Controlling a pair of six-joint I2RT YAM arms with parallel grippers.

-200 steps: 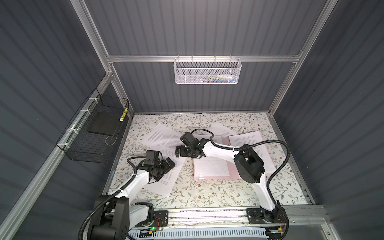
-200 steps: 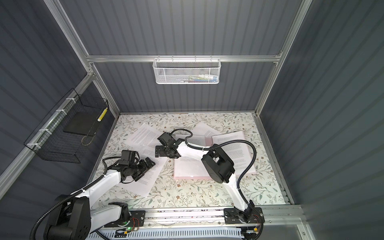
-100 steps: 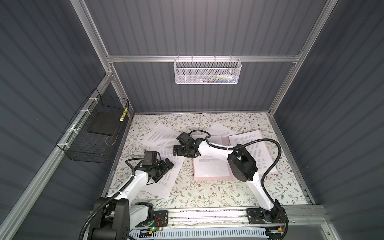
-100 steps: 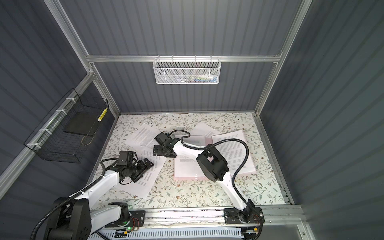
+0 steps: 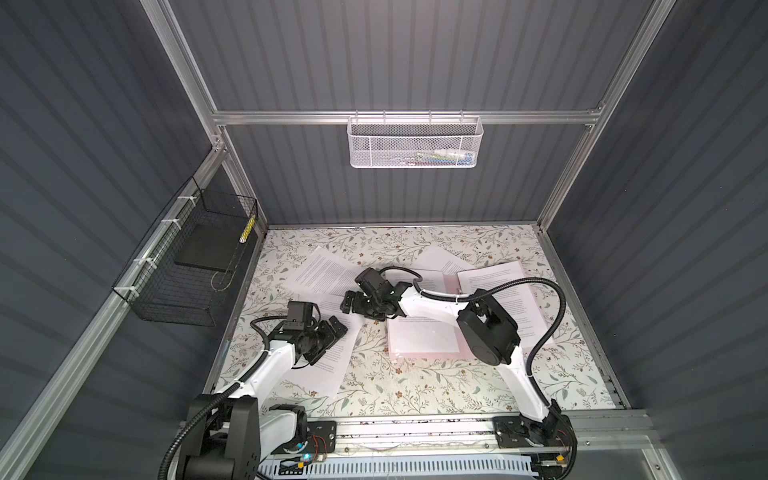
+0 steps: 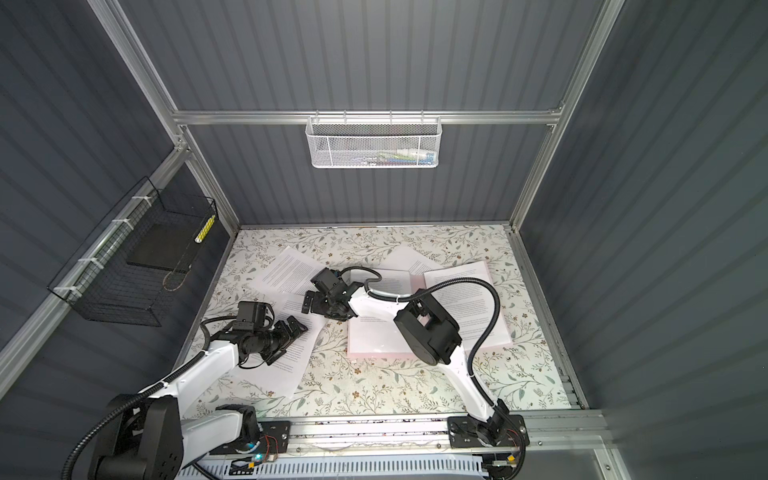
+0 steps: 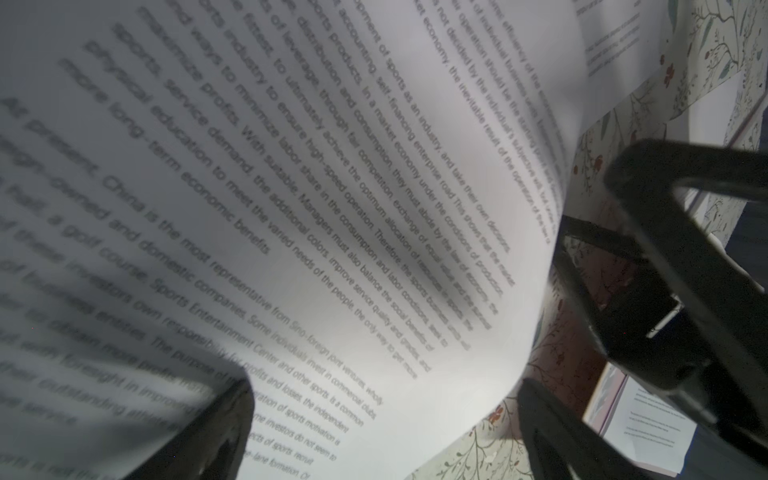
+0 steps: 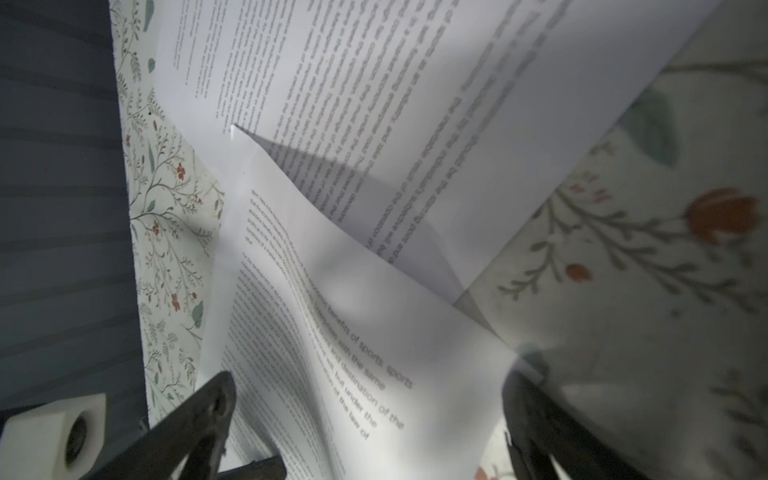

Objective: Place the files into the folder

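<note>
White printed files (image 5: 322,272) lay scattered on the floral bench (image 5: 415,395), some of them on the open pink folder (image 5: 432,355) at mid-bench. The left gripper (image 5: 334,332) hung spread over a sheet left of the folder. The right gripper (image 5: 353,301), also spread, had a curled sheet between its jaws.

Wrist views dim, close text on the files (image 7: 291,208) blurred; top views sharp.
</note>
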